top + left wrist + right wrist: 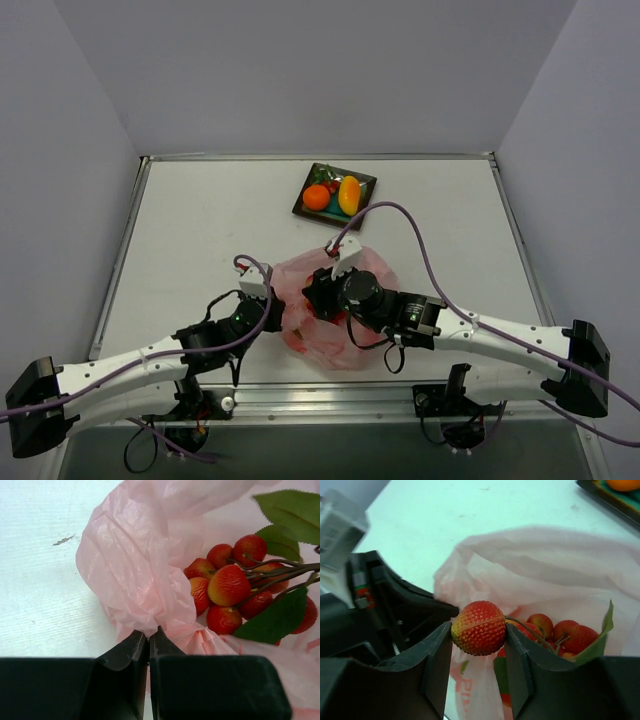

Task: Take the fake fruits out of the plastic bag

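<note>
My left gripper [148,642] is pinched tight on the bag [135,580] rim, and my right gripper [479,632] clamps one red berry [479,622] of the bunch [235,590] in the bag's mouth. The orange [316,198] and mango [349,195] sit on the plate [368,183] at twelve o'clock. Next I'd lift the bunch clear toward twelve, with the left anchoring the bag.

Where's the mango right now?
Top view: the mango lies on the plate, far side of the table, right of the orange, beyond the plastic bag.
</note>
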Robot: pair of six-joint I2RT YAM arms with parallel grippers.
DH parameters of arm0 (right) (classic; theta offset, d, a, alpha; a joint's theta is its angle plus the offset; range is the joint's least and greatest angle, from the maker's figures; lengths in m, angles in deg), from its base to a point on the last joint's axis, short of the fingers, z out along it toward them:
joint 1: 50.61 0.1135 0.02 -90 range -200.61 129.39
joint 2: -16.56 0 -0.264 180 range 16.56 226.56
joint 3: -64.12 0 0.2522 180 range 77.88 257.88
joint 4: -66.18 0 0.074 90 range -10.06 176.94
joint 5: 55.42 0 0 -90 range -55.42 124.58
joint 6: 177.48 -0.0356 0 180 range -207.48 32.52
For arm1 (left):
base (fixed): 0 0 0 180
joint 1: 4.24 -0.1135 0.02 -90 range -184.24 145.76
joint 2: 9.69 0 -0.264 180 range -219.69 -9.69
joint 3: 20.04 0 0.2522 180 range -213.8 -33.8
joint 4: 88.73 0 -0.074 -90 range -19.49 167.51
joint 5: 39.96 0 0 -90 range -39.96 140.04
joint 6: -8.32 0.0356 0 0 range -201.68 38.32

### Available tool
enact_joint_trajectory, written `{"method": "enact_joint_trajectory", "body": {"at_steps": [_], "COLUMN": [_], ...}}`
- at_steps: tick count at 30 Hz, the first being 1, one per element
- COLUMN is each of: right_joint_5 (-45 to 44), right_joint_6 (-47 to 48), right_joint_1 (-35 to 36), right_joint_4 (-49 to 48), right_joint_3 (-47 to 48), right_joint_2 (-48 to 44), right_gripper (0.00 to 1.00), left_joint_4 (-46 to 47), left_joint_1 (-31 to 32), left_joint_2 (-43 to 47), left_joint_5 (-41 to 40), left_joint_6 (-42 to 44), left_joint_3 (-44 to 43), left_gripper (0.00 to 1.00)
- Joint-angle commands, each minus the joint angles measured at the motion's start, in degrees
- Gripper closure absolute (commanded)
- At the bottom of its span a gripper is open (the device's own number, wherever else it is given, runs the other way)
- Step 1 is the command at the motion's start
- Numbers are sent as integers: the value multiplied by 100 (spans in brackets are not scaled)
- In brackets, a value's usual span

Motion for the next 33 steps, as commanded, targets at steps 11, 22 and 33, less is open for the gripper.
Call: {"method": "enact_joint_trajectory", "body": {"at_steps": [11,22,33], "right_joint_5": [9,-131,-571], "right_joint_6": [442,-188,-147], "right_joint_1": [-137,-58,-23], "right_joint_4": [-2065,-668,-693], "right_joint_3": [1172,517,374], "right_joint_2": [1477,1187,415], "right_gripper": [100,83,98], "left_joint_4": [223,168,458], "left_joint_1": [213,213,213], "left_joint_2": [-54,70,-325], "left_joint_5": [276,64,205], "left_joint_6": [-368,-280,-447], "left_joint_3": [-148,-183,-130], "left_gripper": [98,98,98]}}
